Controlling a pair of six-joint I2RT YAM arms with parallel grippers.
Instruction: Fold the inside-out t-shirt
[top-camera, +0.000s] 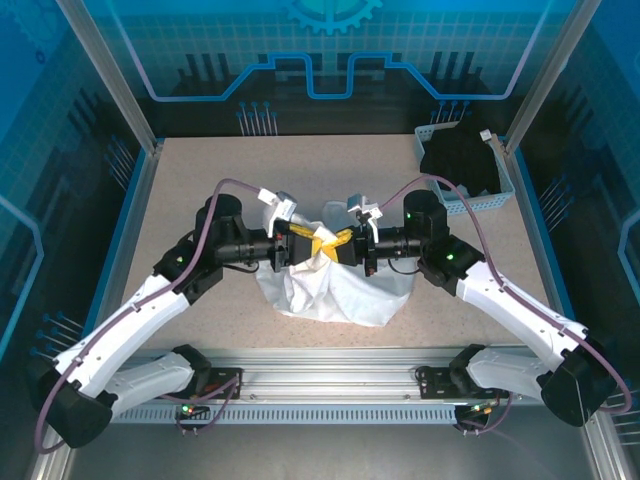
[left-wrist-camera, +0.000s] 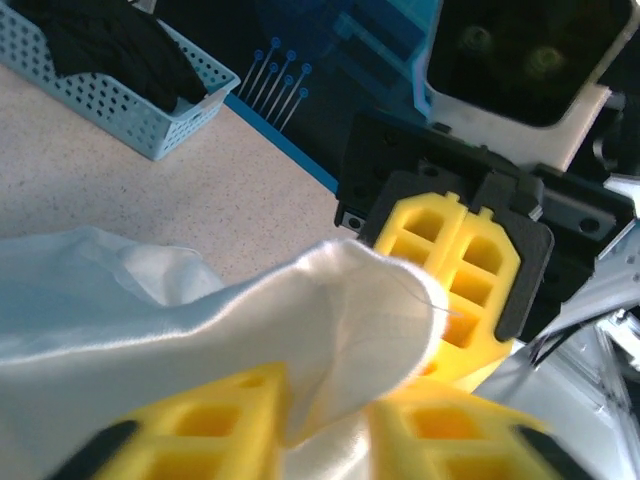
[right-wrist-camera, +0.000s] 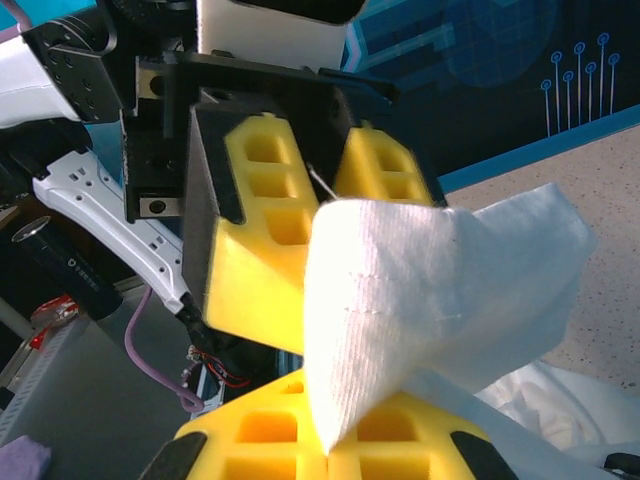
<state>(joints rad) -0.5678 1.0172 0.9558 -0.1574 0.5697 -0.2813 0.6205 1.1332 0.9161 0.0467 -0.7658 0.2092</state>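
Right wrist: right gripper (right-wrist-camera: 320, 440) tight on white t-shirt (right-wrist-camera: 440, 280).

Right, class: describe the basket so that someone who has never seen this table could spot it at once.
Start at the speckled table and go to its far right corner. There sits a light blue perforated basket holding a black garment. Unlike the soft white t-shirt bunched mid-table, it is a straight-sided container.

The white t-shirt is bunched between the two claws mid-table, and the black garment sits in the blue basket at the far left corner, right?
Wrong corner: the blue basket holding the black garment sits at the far right corner, as the top view shows. The rest holds.
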